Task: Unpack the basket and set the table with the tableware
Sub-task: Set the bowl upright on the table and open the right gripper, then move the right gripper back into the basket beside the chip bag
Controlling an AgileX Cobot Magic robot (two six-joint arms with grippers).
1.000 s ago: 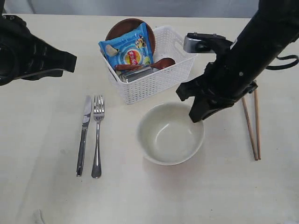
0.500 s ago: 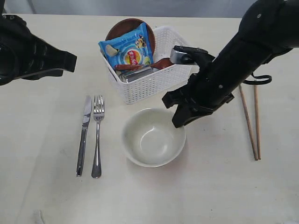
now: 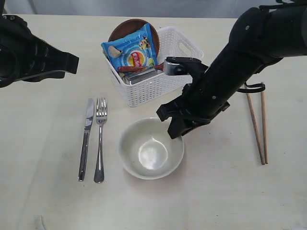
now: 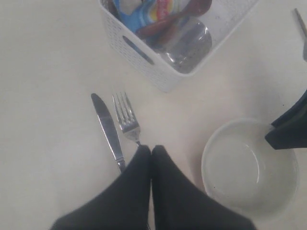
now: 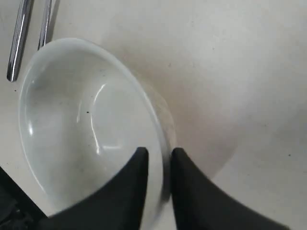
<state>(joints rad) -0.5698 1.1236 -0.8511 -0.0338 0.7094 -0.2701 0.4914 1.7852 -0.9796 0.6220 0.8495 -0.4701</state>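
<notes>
**Let go of the bowl cleanly, then lift straight off**

Since a second ago the bowl [image 3: 151, 155] has slid with the right arm, away from the chopsticks [image 3: 259, 129] and toward the fork [image 3: 100, 139]. It now sits upright on the table [image 3: 48, 191], near the basket [image 3: 158, 88] but apart from its front wall.

Your right gripper [image 5: 158, 153] stands astride the bowl's rim, one finger inside and one outside. The jaws are parted with a little slack showing, so the grip looks let go.

Widen them a touch more before you move. Then rise straight up, because any sideways drift would likely hook the rim and drag or tip the bowl.

The fork and knife [image 3: 86, 139] lie side by side off the basket's front left corner. The chopsticks are well apart to its right, so neither is in your way.

Your left gripper [image 4: 151, 149] hangs clenched on nothing, to the basket's left.

Inside the basket the blue snack bag [image 3: 130, 48] leans on the plate [image 3: 125, 27], above the spoon [image 3: 144, 68] and mug [image 4: 189, 43]. Plan your next reach around that bag.
</notes>
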